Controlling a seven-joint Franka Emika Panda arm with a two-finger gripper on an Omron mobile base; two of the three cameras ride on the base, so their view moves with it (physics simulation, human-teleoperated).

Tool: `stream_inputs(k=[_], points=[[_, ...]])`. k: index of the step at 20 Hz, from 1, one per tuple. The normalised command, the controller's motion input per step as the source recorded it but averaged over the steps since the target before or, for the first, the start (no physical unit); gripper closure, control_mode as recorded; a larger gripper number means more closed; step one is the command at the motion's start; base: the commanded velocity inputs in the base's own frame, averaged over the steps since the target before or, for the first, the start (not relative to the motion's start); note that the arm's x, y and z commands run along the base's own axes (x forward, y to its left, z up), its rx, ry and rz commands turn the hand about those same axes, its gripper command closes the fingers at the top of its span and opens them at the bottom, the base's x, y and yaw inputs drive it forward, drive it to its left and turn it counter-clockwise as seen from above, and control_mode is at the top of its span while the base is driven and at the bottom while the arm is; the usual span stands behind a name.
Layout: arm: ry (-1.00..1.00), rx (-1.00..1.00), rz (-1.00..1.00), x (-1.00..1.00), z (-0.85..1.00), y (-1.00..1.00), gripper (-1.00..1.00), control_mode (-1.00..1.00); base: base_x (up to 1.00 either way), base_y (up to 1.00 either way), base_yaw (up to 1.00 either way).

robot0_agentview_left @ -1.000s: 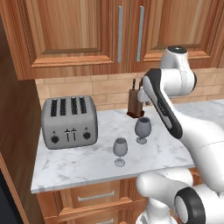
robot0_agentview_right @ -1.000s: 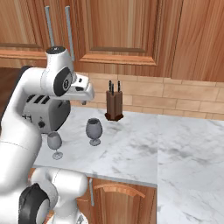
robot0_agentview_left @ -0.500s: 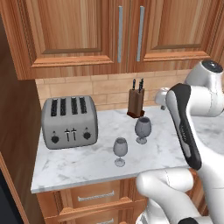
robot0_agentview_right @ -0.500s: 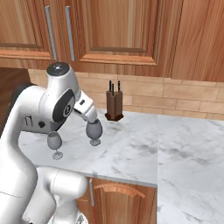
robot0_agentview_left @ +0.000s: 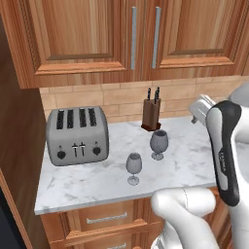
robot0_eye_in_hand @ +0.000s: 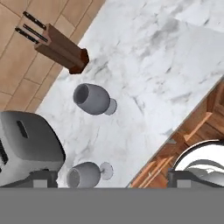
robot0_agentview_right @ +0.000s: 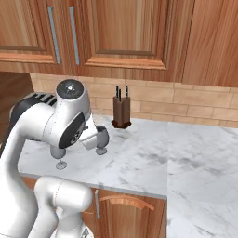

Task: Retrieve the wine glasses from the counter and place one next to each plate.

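Both grey translucent stemmed wine glasses (robot0_agentview_left: 159,144) (robot0_agentview_left: 133,167) stand untouched on the white marble worktop, while the arm has swung rightward, its gripper (robot0_eye_in_hand: 109,180) spread wide and empty above them.

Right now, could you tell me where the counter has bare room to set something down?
The widest bare stretch of the counter lies right of the knife block and the two wine glasses. A narrow strip runs along the front edge before the toaster. It is crowded on the left, where toaster, glasses and block stand close together.
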Motion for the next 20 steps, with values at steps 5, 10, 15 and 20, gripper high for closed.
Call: stream_inputs(k=[5, 10, 15, 20], points=[[0.00, 0.41, -0.09, -0.03, -0.04, -0.02, -1.00, -1.00, 0.00, 0.00, 0.00], [0.09, 0.46, 0.00, 0.00, -0.25, -0.03, -1.00, -1.00, 0.00, 0.00, 0.00], [0.21, 0.34, 0.01, 0.10, -0.17, -0.02, -1.00, -1.00, 0.00, 0.00, 0.00], [0.27, 0.12, 0.08, 0.28, -0.07, 0.00, -1.00, -1.00, 0.00, 0.00, 0.00]])
